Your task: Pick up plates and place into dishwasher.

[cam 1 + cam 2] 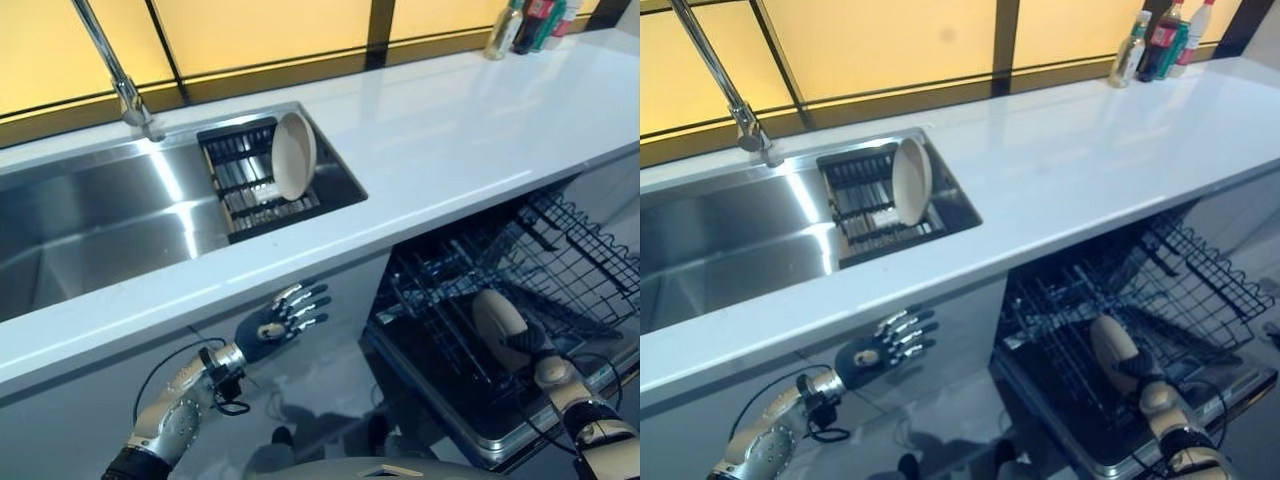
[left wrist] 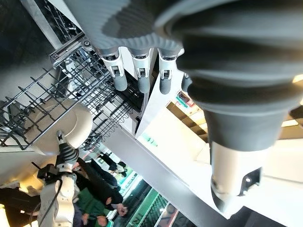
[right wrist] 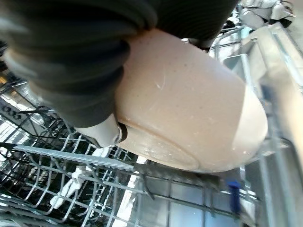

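R hand [image 1: 528, 352] is down in the dishwasher rack [image 1: 560, 255], fingers clamped on a beige plate [image 1: 497, 318]; plate sits tilted just above the lower rack wires, right by the fingers. L hand [image 1: 283, 318] hangs below the bench [image 1: 450, 140] edge, fingers apart and straight, holding nothing, well apart from the rack. 2nd plate [image 1: 293, 155] stands upright in the drainer [image 1: 245, 180] in the sink [image 1: 90, 215], up beyond the L fingers.
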`<state>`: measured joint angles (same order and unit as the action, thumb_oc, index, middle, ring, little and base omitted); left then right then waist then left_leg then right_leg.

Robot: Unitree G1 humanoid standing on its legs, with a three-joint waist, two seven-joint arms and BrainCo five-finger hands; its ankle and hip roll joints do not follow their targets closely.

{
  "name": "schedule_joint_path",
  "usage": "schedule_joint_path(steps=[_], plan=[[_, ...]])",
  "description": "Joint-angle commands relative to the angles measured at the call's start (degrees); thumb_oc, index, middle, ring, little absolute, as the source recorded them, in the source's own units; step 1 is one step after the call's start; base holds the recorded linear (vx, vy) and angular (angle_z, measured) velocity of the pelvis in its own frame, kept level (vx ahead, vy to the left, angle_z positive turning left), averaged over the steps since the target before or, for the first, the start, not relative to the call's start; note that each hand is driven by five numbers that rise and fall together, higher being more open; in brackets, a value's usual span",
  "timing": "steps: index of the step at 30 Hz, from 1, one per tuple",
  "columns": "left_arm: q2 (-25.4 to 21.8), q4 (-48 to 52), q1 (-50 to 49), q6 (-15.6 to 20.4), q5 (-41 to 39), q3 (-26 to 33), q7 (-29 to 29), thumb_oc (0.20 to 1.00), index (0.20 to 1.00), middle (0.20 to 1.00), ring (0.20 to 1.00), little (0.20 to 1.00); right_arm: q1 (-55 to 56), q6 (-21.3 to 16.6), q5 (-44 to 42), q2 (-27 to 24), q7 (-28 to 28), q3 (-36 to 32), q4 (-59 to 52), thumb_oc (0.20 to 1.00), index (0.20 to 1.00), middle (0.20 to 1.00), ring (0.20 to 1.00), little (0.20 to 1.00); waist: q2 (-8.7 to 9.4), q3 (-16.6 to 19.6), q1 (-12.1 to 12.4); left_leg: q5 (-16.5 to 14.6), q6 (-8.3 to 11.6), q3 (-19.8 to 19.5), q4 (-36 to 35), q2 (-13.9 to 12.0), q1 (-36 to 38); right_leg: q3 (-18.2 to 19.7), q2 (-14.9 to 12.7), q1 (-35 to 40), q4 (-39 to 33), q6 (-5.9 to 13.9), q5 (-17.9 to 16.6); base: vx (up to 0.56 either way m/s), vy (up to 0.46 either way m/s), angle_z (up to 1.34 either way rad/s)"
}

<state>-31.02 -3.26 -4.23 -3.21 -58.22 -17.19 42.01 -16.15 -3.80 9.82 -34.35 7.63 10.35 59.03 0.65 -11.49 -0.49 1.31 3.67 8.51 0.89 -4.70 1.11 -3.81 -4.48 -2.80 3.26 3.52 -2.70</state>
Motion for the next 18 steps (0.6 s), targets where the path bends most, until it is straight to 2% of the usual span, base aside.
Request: schedule_joint_path(steps=[1, 9, 15, 16, 17, 18], plan=[[0.3, 6.0, 2.9, 1.2, -3.2, -1.8, -0.1, 1.000, 1.000, 1.000, 1.000, 1.000, -5.7, 0.5, 0.5, -3.1, 2.5, 2.8, 3.2, 0.200, 0.200, 0.200, 0.200, 0.200, -1.52, -0.8, 0.9, -5.6, -6.96, -0.8, 9.5, 2.2, -6.1, 0.5, -0.3, -5.0, 9.6, 1.59, 2.3, -0.04, -0.033, 0.08], [-0.5, 6.5, 5.3, 2.3, -4.4, -2.5, -0.4, 1.000, 1.000, 1.000, 1.000, 1.000, -9.6, 1.7, 0.7, -3.1, 3.7, 4.9, 4.3, 0.200, 0.200, 0.200, 0.200, 0.200, -2.03, -2.8, 1.3, -4.7, -6.62, -1.5, 10.0, 2.4, -8.5, 0.6, 0.0, -6.4, 9.6, 0.93, 2.1, -0.07, -0.018, 0.05], [0.3, 6.5, 3.9, 1.8, -3.3, -1.9, 0.3, 1.000, 1.000, 1.000, 1.000, 1.000, -8.9, 2.6, 1.5, -2.6, 4.0, 4.7, 4.8, 0.200, 0.200, 0.200, 0.200, 0.200, -1.50, -1.8, 1.7, -4.9, -6.49, -1.5, 9.8, 2.2, -8.1, 0.5, 0.1, -5.5, 9.0, 0.61, 2.3, 0.01, -0.004, 0.00], [0.5, 6.5, 3.9, 1.9, -3.2, -2.0, 0.1, 1.000, 1.000, 1.000, 1.000, 1.000, -8.9, 2.7, 1.8, -2.5, 4.1, 4.5, 4.9, 0.238, 0.238, 0.238, 0.238, 0.238, -1.44, -1.6, 1.7, -4.9, -6.45, -1.5, 9.8, 2.2, -8.0, 0.6, 0.1, -5.5, 8.9, 0.58, 2.4, 0.00, 0.000, 0.00], [0.6, 6.4, 3.8, 2.0, -3.1, -2.2, 0.0, 1.000, 1.000, 1.000, 1.000, 1.000, -9.1, 2.9, 2.1, -2.5, 4.1, 4.5, 5.0, 0.448, 0.448, 0.448, 0.448, 0.448, -1.41, -1.5, 1.6, -5.0, -6.45, -1.4, 9.9, 2.1, -7.9, 0.6, 0.2, -5.4, 8.9, 0.56, 2.3, 0.00, 0.000, 0.00], [0.7, 6.4, 3.9, 2.2, -3.2, -2.3, -0.3, 1.000, 1.000, 1.000, 1.000, 1.000, -9.5, 3.3, 2.3, -2.5, 4.2, 4.6, 5.2, 0.846, 0.846, 0.846, 0.846, 0.846, -1.44, -1.4, 1.6, -5.1, -6.42, -1.3, 9.9, 2.0, -7.7, 0.6, 0.2, -5.2, 8.8, 0.55, 2.3, 0.00, 0.000, 0.00]])
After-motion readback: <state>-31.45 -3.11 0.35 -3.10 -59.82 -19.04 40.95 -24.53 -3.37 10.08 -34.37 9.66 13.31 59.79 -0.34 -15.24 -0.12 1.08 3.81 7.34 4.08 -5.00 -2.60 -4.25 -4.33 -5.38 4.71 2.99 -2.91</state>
